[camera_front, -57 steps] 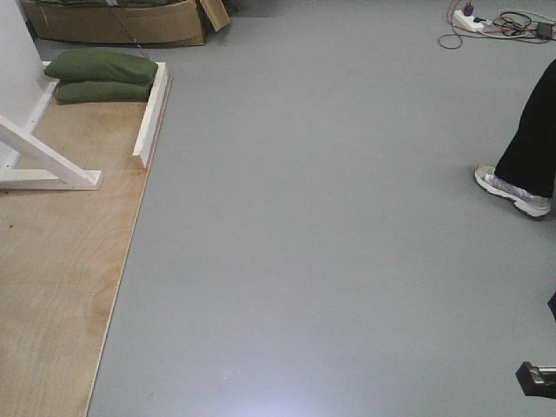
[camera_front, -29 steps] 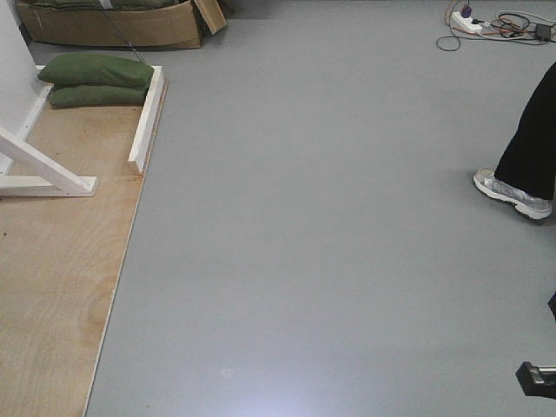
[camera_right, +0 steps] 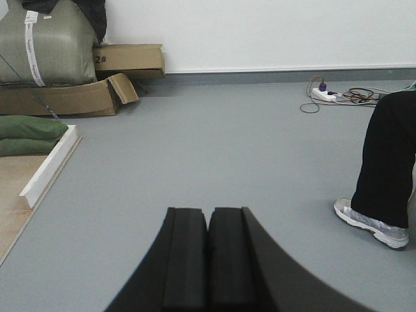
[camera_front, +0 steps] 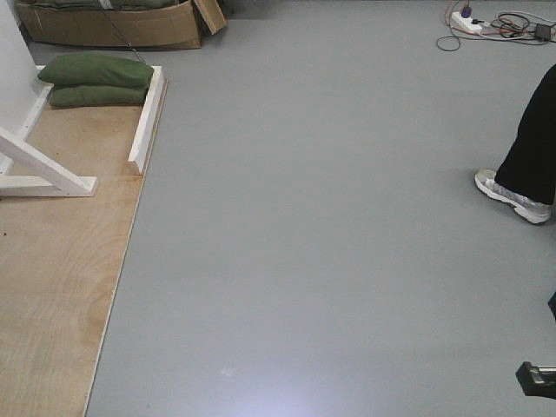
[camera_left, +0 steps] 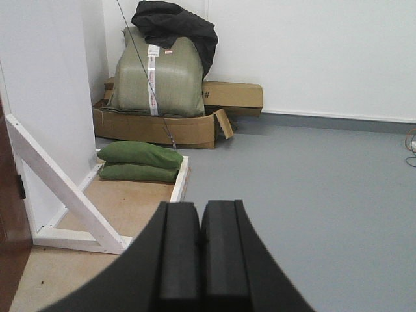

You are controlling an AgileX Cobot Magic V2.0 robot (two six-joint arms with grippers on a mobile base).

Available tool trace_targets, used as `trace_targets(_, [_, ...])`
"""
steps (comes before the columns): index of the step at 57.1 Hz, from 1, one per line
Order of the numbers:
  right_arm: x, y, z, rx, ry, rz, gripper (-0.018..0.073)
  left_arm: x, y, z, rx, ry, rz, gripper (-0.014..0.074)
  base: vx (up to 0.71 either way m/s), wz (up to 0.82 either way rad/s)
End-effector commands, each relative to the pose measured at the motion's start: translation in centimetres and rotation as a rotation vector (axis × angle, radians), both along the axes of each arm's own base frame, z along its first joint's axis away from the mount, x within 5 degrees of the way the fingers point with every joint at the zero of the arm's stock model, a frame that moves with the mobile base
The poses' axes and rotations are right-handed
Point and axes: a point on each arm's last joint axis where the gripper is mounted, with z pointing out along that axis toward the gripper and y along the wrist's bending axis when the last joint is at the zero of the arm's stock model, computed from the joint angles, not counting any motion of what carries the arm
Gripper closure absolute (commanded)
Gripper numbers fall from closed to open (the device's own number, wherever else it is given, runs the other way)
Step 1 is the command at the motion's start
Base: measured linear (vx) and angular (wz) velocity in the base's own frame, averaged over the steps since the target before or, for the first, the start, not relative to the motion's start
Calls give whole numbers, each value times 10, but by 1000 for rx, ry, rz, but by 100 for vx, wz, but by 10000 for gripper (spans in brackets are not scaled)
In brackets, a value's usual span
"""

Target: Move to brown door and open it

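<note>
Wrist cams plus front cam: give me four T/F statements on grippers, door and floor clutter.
1. The left gripper and right gripper are both shut, with nothing between them. True.
2. The brown door fills the front view. False: only a sliver of it shows, at the left edge of the left wrist view.
3. Two green bags lie stacked, one on the other. True.
4. The person's shoe stands on the plywood. False: it is on the grey floor, far right.

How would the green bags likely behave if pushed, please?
The green bags sag with rounded edges, so they would probably deform, not slide stiffly. Lying flat, stacked beside a white rail, they seem unlikely to roll or tip.
</note>
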Motion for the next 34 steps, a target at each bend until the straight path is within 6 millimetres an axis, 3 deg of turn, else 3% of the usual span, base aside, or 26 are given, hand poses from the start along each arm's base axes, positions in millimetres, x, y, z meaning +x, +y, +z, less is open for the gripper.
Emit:
trace_targets(1, [1, -1, 6, -7, -88, -9, 559, -2, 1, 13, 2, -106, 14, 600, 0, 0])
trace_targets(27, [1, -1, 6, -7, -88, -9, 559, -2, 1, 13, 1, -105, 15, 600, 0, 0])
trace_targets(34, [1, -1, 6, -7, -88, -9, 559, -2, 2, 22, -43, -140, 32, 600, 0, 0])
